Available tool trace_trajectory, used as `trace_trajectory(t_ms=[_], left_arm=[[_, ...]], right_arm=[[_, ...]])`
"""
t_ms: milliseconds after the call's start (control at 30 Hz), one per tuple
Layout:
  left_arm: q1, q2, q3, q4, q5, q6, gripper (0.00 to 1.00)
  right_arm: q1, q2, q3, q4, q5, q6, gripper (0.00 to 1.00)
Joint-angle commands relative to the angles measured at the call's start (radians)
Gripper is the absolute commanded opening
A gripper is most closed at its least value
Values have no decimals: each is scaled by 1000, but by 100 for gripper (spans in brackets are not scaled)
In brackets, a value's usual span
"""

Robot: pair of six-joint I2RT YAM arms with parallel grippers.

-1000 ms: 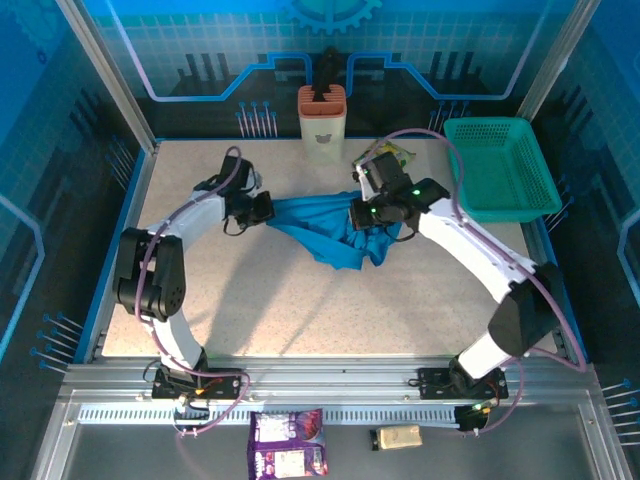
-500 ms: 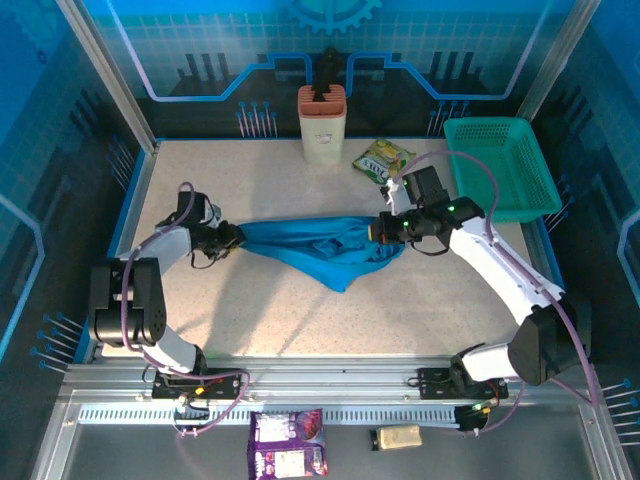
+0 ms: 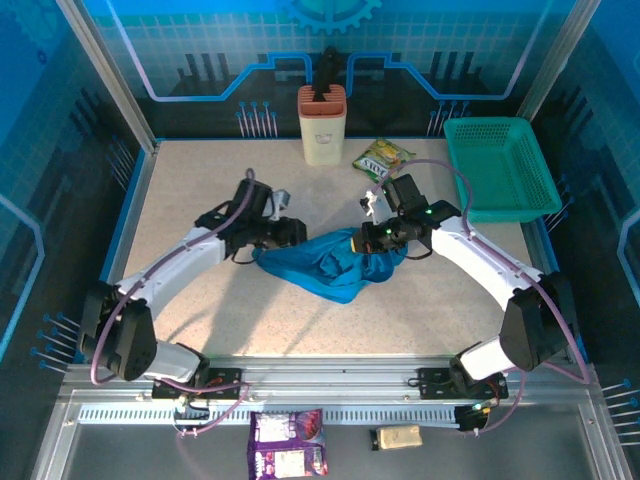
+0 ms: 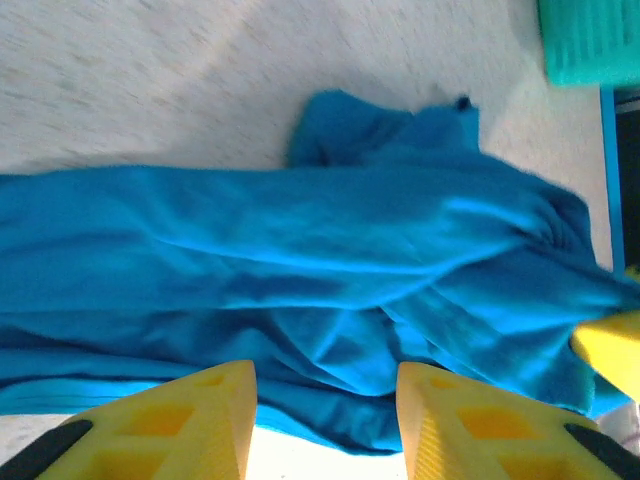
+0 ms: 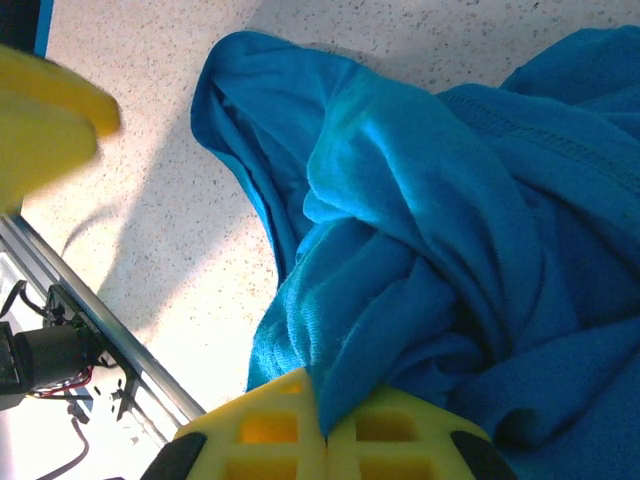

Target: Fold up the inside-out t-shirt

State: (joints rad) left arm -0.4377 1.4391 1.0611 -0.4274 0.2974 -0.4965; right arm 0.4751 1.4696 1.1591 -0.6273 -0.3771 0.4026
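The inside-out t-shirt [image 3: 335,262] lies as a bunched blue heap at the middle of the table. My right gripper [image 3: 372,236] is at its right end, shut on a fold of the cloth, which is pinched between the yellow fingers [image 5: 270,425] of the right gripper [image 5: 325,398]. My left gripper [image 3: 291,232] is at the heap's left end. In the left wrist view the left gripper [image 4: 325,378] stands open, its fingers [image 4: 200,415] apart just over the wrinkled t-shirt [image 4: 300,260], gripping nothing. The t-shirt [image 5: 450,230] hangs in thick folds.
A teal mesh basket [image 3: 500,165] stands at the back right, a snack packet [image 3: 382,158] left of it, and a beige holder [image 3: 322,125] at the back centre. Two packets [image 3: 288,445] lie below the front rail. Bare tabletop [image 3: 200,180] surrounds the heap.
Both grippers have come inward from a wide stretch, so the shirt has slackened into a heap. The left gripper has opened and let go of the cloth.
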Motion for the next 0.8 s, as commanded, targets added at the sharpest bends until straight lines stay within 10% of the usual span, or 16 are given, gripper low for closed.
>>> trace_trajectory(t_ms=[0,267,467,767], left_arm=[[-83,98,29,-9,7,-19,44],[-150,299,84,70,-4,-81,48],[-131,328,124,66,-57,-65,7],[190,114,103,68,64,-61,0]], right_arm=[[5,-4,19,-5,2,13,0],[12,-23,28,0,-9,33,0],[18,-55,69,-70,30,8,0],[-121,-174,181,-271,218,-91,0]])
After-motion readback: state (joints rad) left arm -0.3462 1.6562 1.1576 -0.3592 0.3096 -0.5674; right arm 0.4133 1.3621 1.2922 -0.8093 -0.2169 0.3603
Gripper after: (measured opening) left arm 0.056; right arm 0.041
